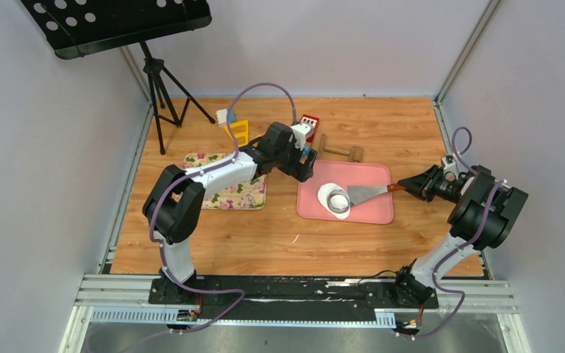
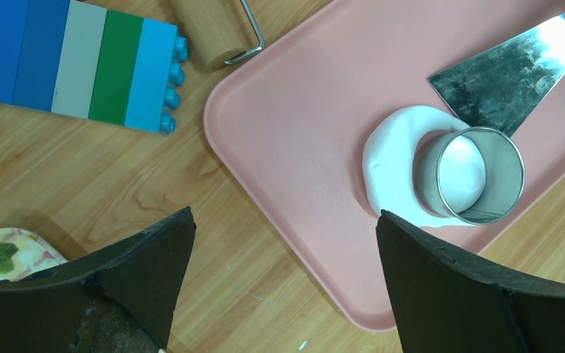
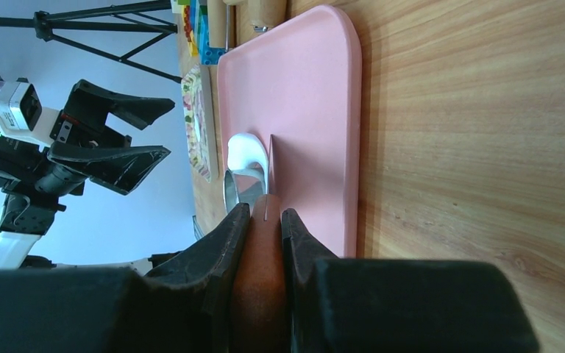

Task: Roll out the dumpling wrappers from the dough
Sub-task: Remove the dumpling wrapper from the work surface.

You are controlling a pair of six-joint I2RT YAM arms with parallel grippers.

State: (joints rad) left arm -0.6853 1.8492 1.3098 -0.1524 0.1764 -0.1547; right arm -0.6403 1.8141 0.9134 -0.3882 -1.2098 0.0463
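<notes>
Looking down from the top external camera, one saw the pink tray (image 1: 371, 212) at mid-table. On its left half lay the dough (image 1: 341, 213), a flattened white sheet, with a metal ring (image 1: 332, 195) standing on it. The right gripper (image 1: 412, 185) reached in from the right, clamped on the handle of a spatula (image 1: 366, 193). The blade lay low on the tray with its tip at the ring. The left gripper (image 1: 305, 165) hovered over the tray's far-left corner, and a rolling pin (image 1: 340, 152) lay just behind the tray.

In the left wrist view, that arm's fingers (image 2: 140, 272) were spread fully and held nothing. Inside the ring sat a white round, likely a wrapper (image 2: 462, 170) being cut. The rest of the sheet spread out past the ring on one side. One corner of the blade sat just beside the ring wall.

In the right wrist view, the jaws pinched the brown handle in a narrow grip. The blade showed edge-on, and the dough's edge appeared lifted against it.

The step looked like freeing the cut round. To do it well, the blade should stay flat on the tray and slide under the sheet, not into it. The left gripper would best come down on the ring to steady it, so the push did not shove ring and soft dough sideways. A slow push seemed wise, since such dough probably tears easily.
</notes>
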